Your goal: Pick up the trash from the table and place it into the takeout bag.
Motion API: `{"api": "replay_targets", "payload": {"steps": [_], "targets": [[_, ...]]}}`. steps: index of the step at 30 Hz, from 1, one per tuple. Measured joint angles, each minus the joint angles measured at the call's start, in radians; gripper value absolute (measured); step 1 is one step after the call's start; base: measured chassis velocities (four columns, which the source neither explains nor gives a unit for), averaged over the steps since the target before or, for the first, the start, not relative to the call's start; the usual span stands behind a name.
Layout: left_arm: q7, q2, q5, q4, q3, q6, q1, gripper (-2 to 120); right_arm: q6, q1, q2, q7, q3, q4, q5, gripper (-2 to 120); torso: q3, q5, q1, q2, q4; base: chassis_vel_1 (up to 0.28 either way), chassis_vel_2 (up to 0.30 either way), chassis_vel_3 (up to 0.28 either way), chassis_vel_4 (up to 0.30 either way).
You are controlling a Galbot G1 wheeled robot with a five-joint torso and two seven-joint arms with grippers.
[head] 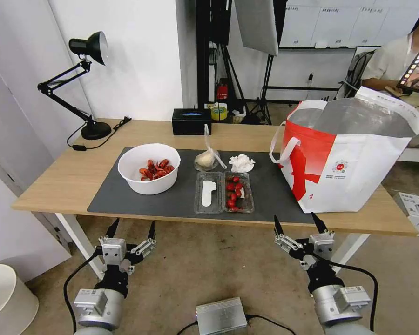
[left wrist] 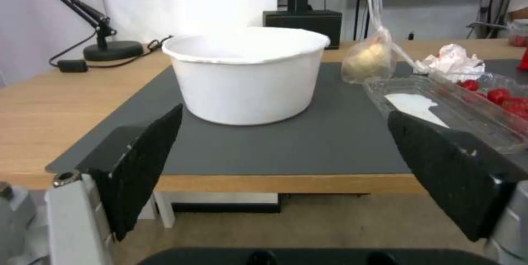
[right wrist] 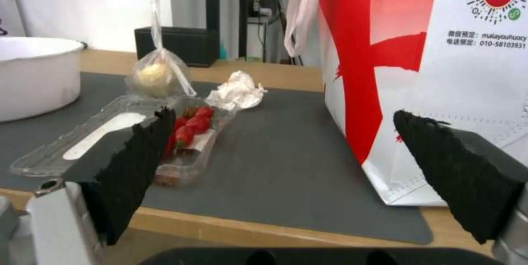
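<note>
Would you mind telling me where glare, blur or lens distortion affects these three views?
Head view: wide-angle bending bows the table edge and the wall lines; the takeout bag foil lining gives a soft sheen. Left wrist view: the bright backdrop washes out the white bowl rim; the near open left gripper looks soft. Right wrist view: the open right gripper blurs, while the bag's print stays legible.

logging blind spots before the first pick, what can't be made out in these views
- Inside of the takeout bag: in the head view its front wall hides the bottom, so any contents are unknown.
- Contents of the white bowl: in the left wrist view its wall hides them.
- Beige lump in the knotted bag: too small to identify.
- Clamshell: in the right wrist view a finger of the right gripper covers part of it.
</note>
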Motion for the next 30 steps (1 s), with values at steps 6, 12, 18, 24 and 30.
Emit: {"api": "replay_targets", "payload": {"steps": [6, 12, 18, 24, 30], "targets": [[0.0, 0.0, 0.0, 0.0, 0.0, 0.0, 0.0, 100, 0.0, 0.0, 0.0, 0.0, 0.0, 0.0, 0.0, 100, 0.0, 0.0, 0.0, 0.0, 0.0, 0.0, 0.0, 0.0, 0.0], [0.0, 0.0, 0.0, 0.0, 0.0, 0.0, 0.0, 100, 0.0, 0.0, 0.0, 0.0, 0.0, 0.0, 0.0, 100, 0.0, 0.0, 0.0, 0.0, 0.0, 0.0, 0.0, 0.0, 0.0], [0.0, 0.0, 0.0, 0.0, 0.0, 0.0, 0.0, 100, 0.0, 0.0, 0.0, 0.0, 0.0, 0.0, 0.0, 100, 0.0, 0.0, 0.0, 0.0, 0.0, 0.0, 0.0, 0.0, 0.0], [0.0, 0.0, 0.0, 0.0, 0.0, 0.0, 0.0, 100, 0.0, 0.0, 0.0, 0.0, 0.0, 0.0, 0.0, 100, 0.0, 0.0, 0.0, 0.0, 0.0, 0.0, 0.0, 0.0, 0.0], [-0.093, 0.027, -0.053, 0.0, 0.014, -0.009, -0.011, 100, 0.0, 0.008, -0.027, 0.008, -0.007, 0.0, 0.007, 100, 0.0, 0.0001, 0.0, 0.0, -0.0001, 0.0, 0.0, 0.0, 0.0]]}}
